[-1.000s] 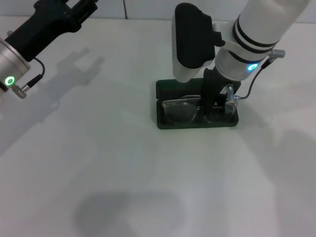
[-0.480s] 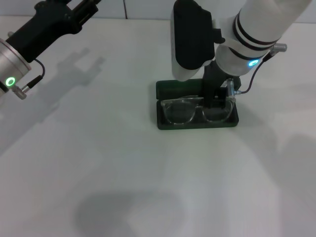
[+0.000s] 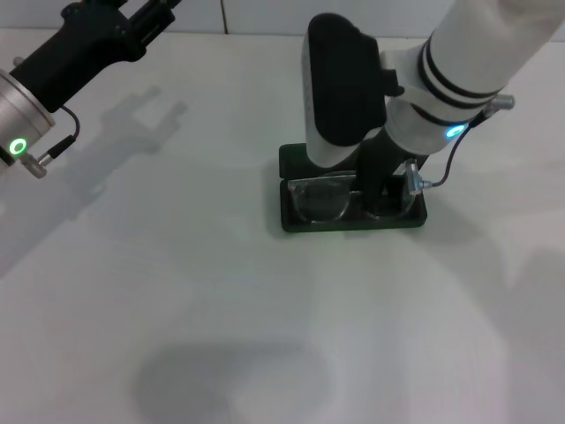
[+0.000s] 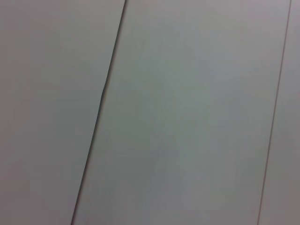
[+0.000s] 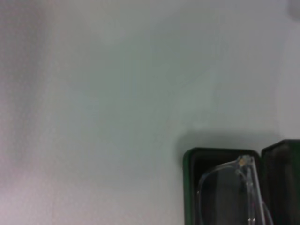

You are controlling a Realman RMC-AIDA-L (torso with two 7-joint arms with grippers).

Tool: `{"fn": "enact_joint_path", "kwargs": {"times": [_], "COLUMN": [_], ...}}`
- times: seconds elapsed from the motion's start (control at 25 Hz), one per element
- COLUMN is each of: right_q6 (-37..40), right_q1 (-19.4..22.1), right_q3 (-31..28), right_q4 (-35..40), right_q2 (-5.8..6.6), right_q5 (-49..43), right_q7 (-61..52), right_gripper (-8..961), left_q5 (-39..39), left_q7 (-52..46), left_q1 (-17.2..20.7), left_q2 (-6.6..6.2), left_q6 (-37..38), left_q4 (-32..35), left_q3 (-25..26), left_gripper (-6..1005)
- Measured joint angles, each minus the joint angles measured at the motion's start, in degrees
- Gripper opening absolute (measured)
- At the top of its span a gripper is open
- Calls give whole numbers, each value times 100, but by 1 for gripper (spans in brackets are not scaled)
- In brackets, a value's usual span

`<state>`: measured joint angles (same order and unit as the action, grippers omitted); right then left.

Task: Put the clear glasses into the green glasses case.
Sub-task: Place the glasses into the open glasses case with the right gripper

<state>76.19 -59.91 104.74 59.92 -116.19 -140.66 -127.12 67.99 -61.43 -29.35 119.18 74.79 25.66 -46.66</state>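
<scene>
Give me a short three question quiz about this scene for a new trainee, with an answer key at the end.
1. True or false: the green glasses case lies open on the table.
2. Where are the clear glasses? A) on the bare table beside the case, B) in the case's open tray, C) held high in the air away from the case.
3. Which arm is down at the case, and where is the other?

Key
1. True; the right wrist view also shows the open tray.
2. B; one lens shows in the tray, the other is hidden behind the arm.
3. The right gripper is down at the case over the glasses; the left gripper is raised at the far left, away from the work.
</scene>
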Motion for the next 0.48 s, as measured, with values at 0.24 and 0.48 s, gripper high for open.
{"fn": "enact_joint_path", "kwargs": {"times": [0.24, 0.48], "right_q6": [-144, -329], "right_q1": [-39, -72], "right_q3": [147, 223], "right_q4": [-218, -442], "right_q2": [0, 0], "right_q5": [143, 163], "right_q7": [-41, -108], "right_gripper": [152, 152], "left_q5": [36, 66], "left_q7": [-1, -1], "left_q1": [-3, -8], "left_q2": [3, 9], "left_q6": [9, 20], "left_q4": [0, 0], "left_q3": [0, 0], "left_gripper": [618, 618]}}
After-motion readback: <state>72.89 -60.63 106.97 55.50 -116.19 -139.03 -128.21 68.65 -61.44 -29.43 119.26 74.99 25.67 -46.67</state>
